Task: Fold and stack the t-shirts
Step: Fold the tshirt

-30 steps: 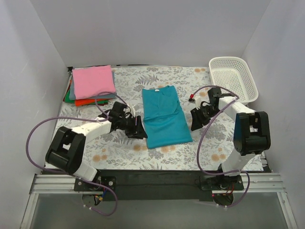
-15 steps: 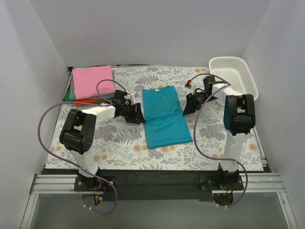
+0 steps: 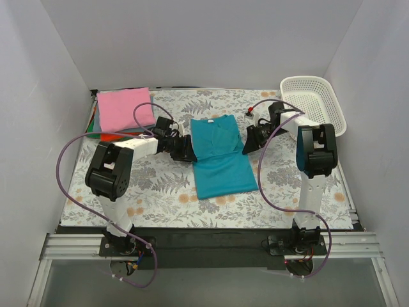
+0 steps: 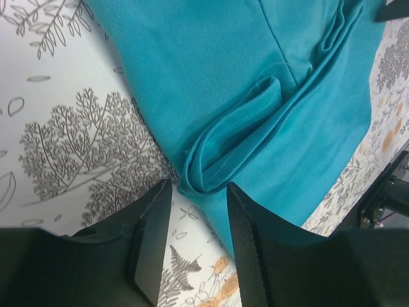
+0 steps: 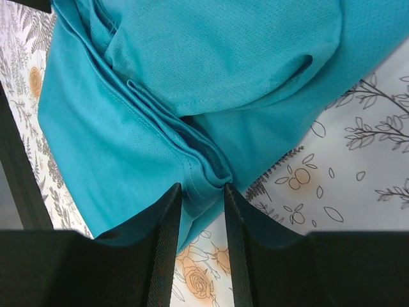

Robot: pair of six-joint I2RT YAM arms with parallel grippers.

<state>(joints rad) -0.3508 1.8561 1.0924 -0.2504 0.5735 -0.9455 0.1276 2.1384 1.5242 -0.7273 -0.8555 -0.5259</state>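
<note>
The teal-blue t-shirt lies in the middle of the table, folded lengthwise into a long strip. My left gripper is open at its left edge; in the left wrist view the rolled sleeve fold sits just ahead of the jaws. My right gripper is open at the shirt's right edge; in the right wrist view the folded edge lies between the fingers. A pink folded shirt tops the stack of orange-red and green ones at back left.
A white mesh basket stands at the back right. The floral table cloth covers the table. Grey walls close in the left, right and back sides.
Both grippers have moved in from the front sides of the shirt to its left and right edges, further back along the table. The shirt has not moved.
</note>
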